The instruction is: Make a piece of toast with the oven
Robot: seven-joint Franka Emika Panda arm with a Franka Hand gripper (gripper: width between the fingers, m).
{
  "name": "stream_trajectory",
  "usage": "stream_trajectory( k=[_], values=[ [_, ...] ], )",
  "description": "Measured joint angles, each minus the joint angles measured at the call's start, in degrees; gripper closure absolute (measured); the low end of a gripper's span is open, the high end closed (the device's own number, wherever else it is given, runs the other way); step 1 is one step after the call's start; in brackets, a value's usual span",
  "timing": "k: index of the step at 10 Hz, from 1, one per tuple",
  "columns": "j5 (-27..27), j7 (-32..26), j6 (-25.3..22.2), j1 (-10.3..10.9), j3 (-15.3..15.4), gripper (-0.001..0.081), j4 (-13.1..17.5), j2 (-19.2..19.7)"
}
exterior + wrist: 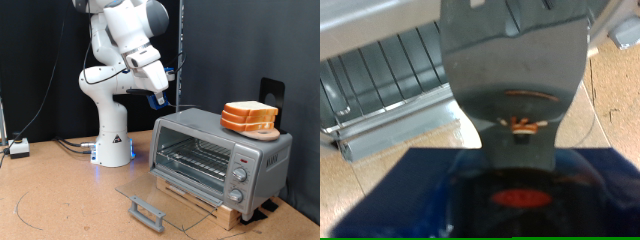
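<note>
The silver-grey oven (215, 150) stands at the exterior view's right on a wooden board, with its glass door (165, 195) folded down flat and the grey bar handle (147, 212) at the front. The wire rack (200, 155) inside is bare. Three alike bread slices (250, 117) lie stacked on a wooden plate on the oven's top. My gripper (160, 98) hangs in the air to the left of and above the oven, holding a grey spatula. In the wrist view the spatula's broad grey blade (515, 70) fills the middle, with the oven's rack (390, 70) behind it.
The white robot base (112, 140) stands to the left of the oven. Cables and a small box (18, 148) lie at the far left. A black stand (272, 92) rises behind the bread. A dark curtain closes the back.
</note>
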Motion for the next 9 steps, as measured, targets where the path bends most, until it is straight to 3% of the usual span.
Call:
stream_trajectory(
  k=[3,9],
  values=[
    [-0.63,3.10,-4.09,-0.02,0.11,0.0410,5.51,6.25],
    [1.59,2.16,-0.17,1.73,2.05,0.0410,4.20,6.17]
  ],
)
